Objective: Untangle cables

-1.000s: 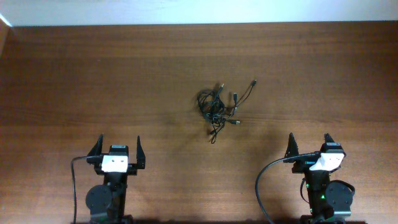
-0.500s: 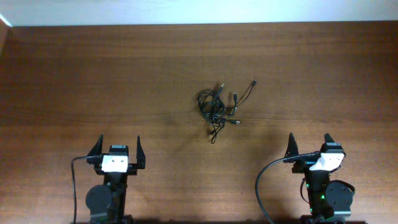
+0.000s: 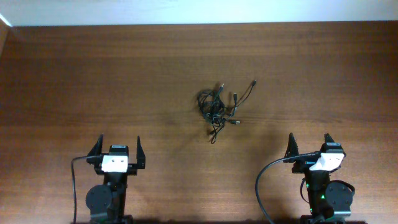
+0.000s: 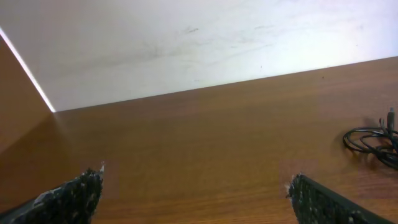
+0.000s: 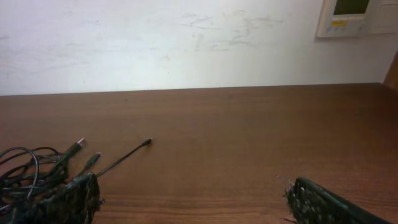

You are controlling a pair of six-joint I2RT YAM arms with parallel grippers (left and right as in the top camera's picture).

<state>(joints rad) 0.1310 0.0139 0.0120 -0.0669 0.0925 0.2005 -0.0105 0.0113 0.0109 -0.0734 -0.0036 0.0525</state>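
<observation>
Both my pincers are parked at the near edge of the bench (image 3: 93, 74), fingers spread wide and holding nothing: the left pincer (image 3: 118, 142) on one side, the right pincer (image 3: 309, 138) on the other. Nothing has been touched yet, as I judge it.

The cables (image 3: 219, 107) lie in one small clump out ahead of me, well apart from both pincers and roughly between them, a touch nearer the right. From the left pincer they sit forward and off to the right. My left wrist view catches only a loop or two at its right border. From the right pincer they sit forward and off to the left. My right wrist view shows more of the heap low at its left edge, partly behind my own finger.

The clump is not round. The dense loops are bunched on its left. From there two thin tails run away toward the far right, the longer one ending in a plug (image 3: 254, 81), and a third tail trails back toward me. So the long axis is a diagonal, near-left to far-right.

That diagonal is what I would work with. The loose plug ends point toward my right arm's side, so the right pincer looks better placed to take a tail. The left could pin the loops, and I would pull along the line, not across it.
</observation>
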